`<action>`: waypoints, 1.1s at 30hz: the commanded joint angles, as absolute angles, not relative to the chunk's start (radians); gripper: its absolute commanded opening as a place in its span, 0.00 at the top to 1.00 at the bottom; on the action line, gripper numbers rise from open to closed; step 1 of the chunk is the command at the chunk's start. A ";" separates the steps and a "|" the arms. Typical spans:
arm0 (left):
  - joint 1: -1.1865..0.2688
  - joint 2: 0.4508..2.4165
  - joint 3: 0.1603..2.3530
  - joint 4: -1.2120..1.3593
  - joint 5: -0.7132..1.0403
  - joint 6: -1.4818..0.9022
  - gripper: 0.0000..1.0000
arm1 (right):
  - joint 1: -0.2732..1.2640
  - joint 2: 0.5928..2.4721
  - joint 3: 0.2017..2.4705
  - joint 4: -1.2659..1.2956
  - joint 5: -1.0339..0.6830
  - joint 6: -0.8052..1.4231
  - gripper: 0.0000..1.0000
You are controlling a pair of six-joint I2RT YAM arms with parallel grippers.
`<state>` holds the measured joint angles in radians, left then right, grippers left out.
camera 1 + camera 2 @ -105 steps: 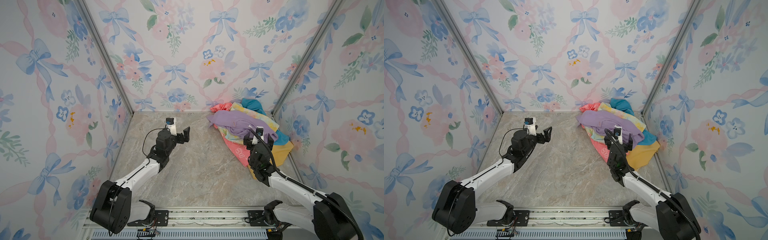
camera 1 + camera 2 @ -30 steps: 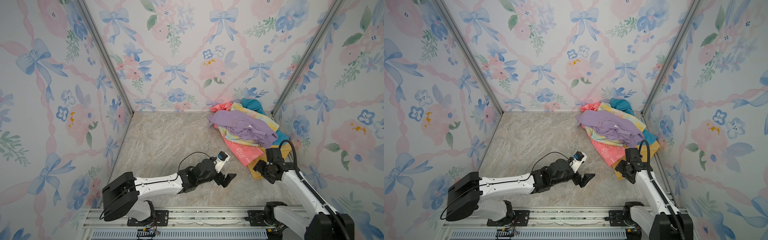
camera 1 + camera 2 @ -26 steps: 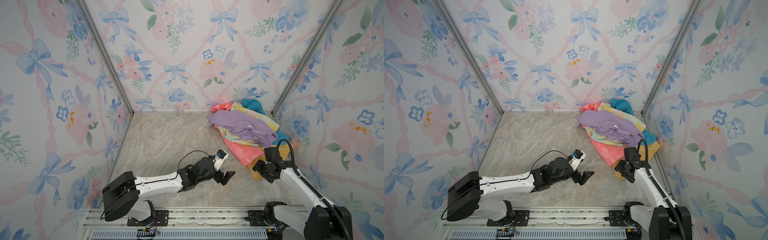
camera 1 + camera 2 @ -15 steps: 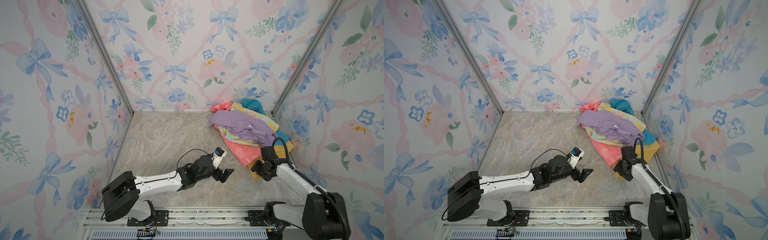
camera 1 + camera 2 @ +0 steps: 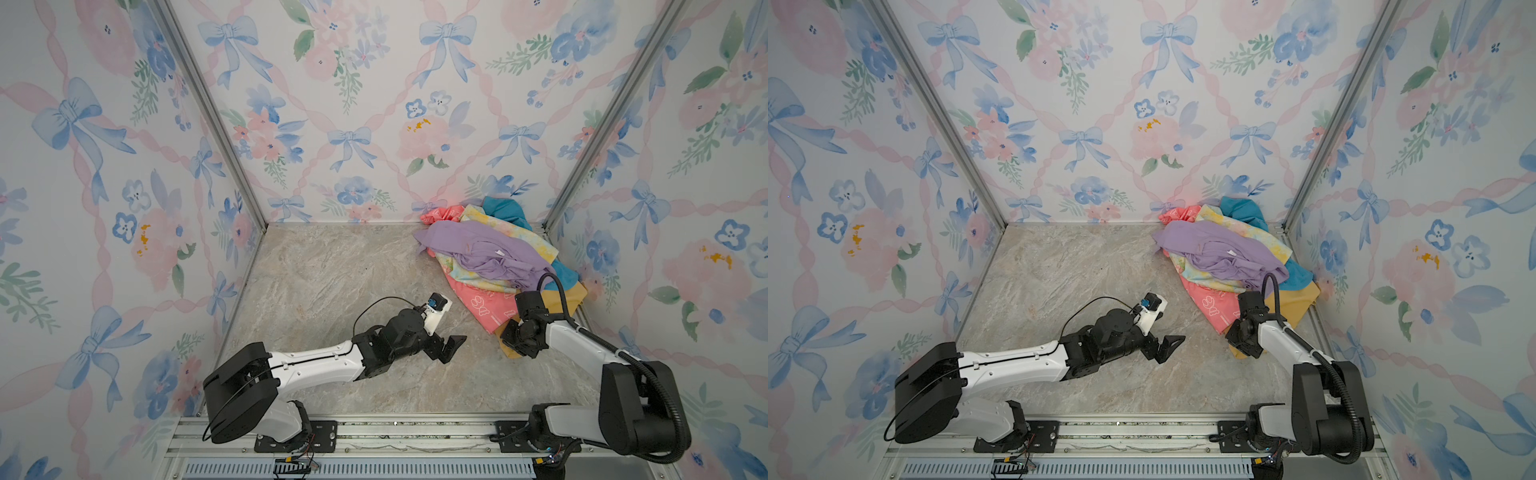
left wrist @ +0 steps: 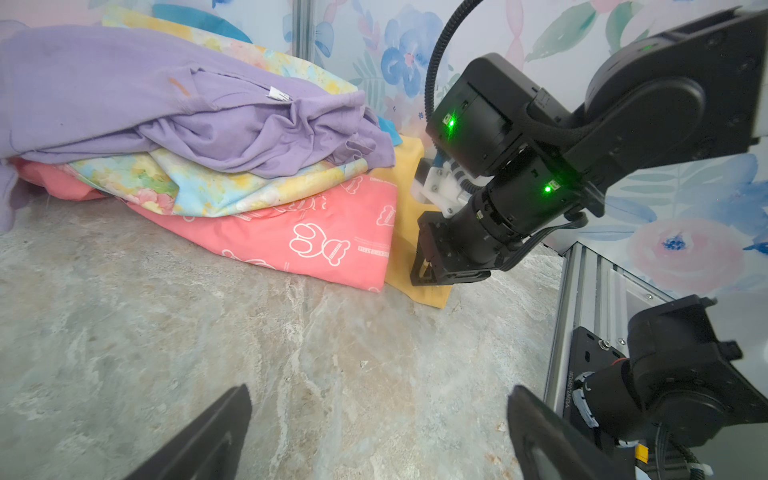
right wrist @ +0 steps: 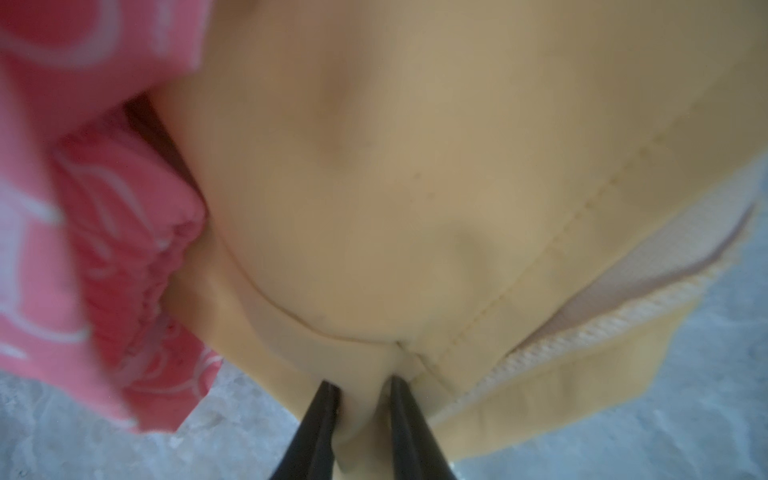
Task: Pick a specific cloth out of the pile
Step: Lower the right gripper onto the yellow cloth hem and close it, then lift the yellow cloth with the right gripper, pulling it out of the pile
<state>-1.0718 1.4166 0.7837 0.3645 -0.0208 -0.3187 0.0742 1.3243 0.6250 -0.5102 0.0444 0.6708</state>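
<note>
On the left of the marbled desk (image 5: 332, 270) the left arm lies low, stretched toward the middle. Left end effector (image 5: 449, 348) (image 5: 1166, 348) is spread wide and holds nothing. It is held well above bare desk, well apart from the cloths. Its wrist view shows only bare desk between it and the heap.

Right of centre, the pile (image 5: 478, 266) sits in the back right corner against the floral wall (image 5: 374, 124). The lilac cloth (image 5: 486, 249) is on top with the tie-dye cloth (image 5: 515, 232) under it. The coral-pink cloth (image 5: 486, 305) with white prints lies lowest, toward the front. The teal cloth (image 5: 505, 210) is at the back.

The mustard cloth (image 5: 575, 297) (image 6: 405, 187) lies at the pile's near right side, close to the right wall. It is partly buried under the teal and lilac, and the coral-pink edge overlaps its left side. Its right part and front corner lie free on the desk.

Right end effector (image 5: 509, 338) (image 6: 424, 270) (image 7: 361, 392) is down on that free corner, with the coral-pink edge just beside it. In the right wrist view its fingers (image 7: 320, 415) are nearly pressed together, pinching a fold of mustard cloth by the stitched hem. The right arm hides part of the mustard cloth in both top views.
</note>
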 commanded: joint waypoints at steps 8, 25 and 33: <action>-1.065 1.400 0.808 0.360 -0.020 -0.329 0.02 | 0.083 1.296 0.642 -0.517 0.079 0.660 0.93; -1.067 1.450 0.830 0.326 -0.038 -0.327 0.02 | 0.053 1.125 0.876 -0.741 0.198 0.581 1.00; -1.076 1.453 0.831 0.315 -0.062 -0.312 0.02 | -0.009 1.061 1.010 -0.788 0.224 0.542 1.00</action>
<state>-1.0729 1.4448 0.8101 0.3336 -0.0425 -0.3183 0.0166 1.0939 0.9527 -0.7403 0.1852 0.5716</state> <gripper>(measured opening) 0.978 0.046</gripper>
